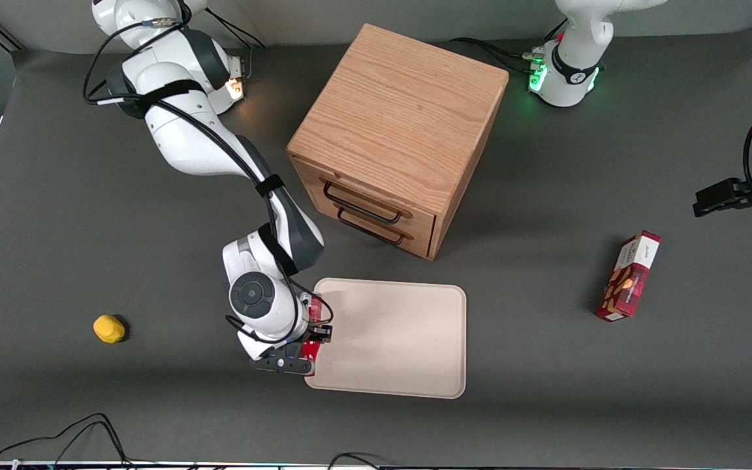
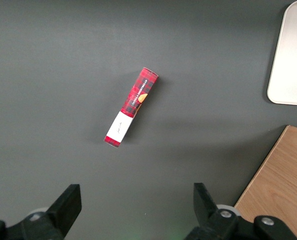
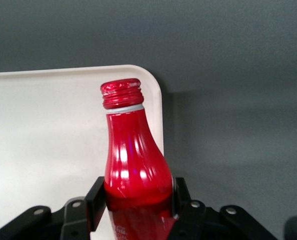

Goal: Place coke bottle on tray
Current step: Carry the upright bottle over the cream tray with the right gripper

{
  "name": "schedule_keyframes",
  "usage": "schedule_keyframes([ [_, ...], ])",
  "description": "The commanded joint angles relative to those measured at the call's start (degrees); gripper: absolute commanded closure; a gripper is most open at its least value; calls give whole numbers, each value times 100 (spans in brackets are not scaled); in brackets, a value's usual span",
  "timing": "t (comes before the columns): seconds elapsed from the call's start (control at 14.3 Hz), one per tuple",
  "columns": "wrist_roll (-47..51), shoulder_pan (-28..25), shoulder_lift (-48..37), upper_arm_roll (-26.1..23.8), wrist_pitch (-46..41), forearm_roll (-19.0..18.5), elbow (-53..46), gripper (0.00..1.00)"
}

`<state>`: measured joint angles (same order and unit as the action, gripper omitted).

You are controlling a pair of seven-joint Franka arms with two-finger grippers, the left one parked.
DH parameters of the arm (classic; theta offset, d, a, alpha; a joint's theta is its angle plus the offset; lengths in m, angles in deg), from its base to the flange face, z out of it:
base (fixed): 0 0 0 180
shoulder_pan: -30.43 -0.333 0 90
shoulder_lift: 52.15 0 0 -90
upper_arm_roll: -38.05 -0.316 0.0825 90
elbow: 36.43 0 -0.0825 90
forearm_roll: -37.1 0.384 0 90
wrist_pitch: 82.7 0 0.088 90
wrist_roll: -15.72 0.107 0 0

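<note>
Red coke bottle (image 3: 136,165) clenched in the right arm's jaws at the tray's corner.

Jaws of the gripper (image 1: 303,349) grip the bottle's lower body from both sides; its long axis points away from them, cap leading over the beige tray (image 1: 402,339). In the front view, bottle and gripper sit at lower centre-left of the frame, over the tray's edge toward the working arm's end of the dark bench (image 1: 546,405). Judged from this, the bottle need not travel farther inward over the tray. Higher in the frame stands a wooden drawer cabinet (image 1: 402,130).
</note>
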<state>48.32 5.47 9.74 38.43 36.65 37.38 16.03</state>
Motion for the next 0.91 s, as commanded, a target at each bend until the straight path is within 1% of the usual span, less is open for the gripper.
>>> schedule_keyframes([
  [0.0,132,-44,147,41,1,69,-271,100],
  [0.49,256,-62,280,32,203,69,-254,100],
  [0.56,256,-62,306,32,203,69,-262,90],
  [0.63,256,-62,306,32,203,69,-262,62],
  [0.7,256,-62,306,23,212,69,-262,55],
  [0.77,256,-62,306,23,203,69,-262,39],
  [0.84,256,-62,315,23,212,69,-262,38],
])
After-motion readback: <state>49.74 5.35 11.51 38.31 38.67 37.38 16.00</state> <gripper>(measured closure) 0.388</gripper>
